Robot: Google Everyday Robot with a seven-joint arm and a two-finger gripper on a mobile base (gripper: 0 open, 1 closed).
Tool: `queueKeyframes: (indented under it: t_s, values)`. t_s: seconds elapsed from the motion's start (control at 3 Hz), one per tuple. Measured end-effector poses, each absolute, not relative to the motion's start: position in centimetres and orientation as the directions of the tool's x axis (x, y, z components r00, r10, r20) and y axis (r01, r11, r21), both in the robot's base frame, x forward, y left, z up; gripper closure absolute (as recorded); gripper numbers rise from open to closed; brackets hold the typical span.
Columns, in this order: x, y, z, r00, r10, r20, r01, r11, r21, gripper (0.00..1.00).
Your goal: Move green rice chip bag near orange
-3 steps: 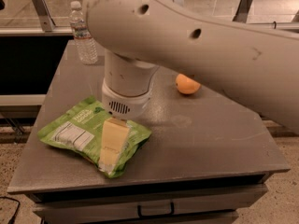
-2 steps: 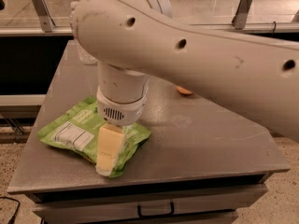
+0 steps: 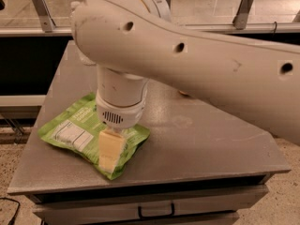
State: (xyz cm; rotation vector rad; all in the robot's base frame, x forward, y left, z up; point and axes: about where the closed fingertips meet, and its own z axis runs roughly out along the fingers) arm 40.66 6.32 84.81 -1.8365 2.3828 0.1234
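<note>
One green rice chip bag [image 3: 70, 132] lies flat on the front-left part of the grey table [image 3: 211, 139], close to the front edge and the left edge. It sits turned like a diamond. Its long axis runs on a diagonal from the left rear toward the front right, and one corner points at the table's front edge. The white nutrition label panel faces up on the left end of the bag, with white lettering on the green foil behind it.

The robot's thick pale arm [image 3: 197, 55] crosses the whole upper part of the view from the right and bends down into a round wrist [image 3: 121, 102] with a small vent grille. The wrist hangs directly over the right half of the bag. Below it the pincer [image 3: 110, 161] shows as a pale yellowish block lying over the bag's right end, down at the foil. I cannot tell whether the pincer is apart, together or clamped on the bag.

The orange is hidden behind the arm.

Under the table top a drawer [image 3: 154, 210] with a dark handle is shut, so its contents do not show.
</note>
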Motion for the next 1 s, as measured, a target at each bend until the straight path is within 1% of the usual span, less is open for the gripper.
queueKeyframes:
  t_s: [0.33, 0.67, 1.0]
  values:
    - [40.7, 5.5, 86.4, -0.237, -0.955, -0.179, -0.969, 0.246, -0.026, 0.88]
    - [41.0, 3.6, 88.5, -0.221, -0.954, -0.202, -0.971, 0.235, -0.050, 1.00]
    - [42.2, 0.2, 90.4, -0.235, -0.949, -0.210, -0.963, 0.257, -0.086, 1.00]
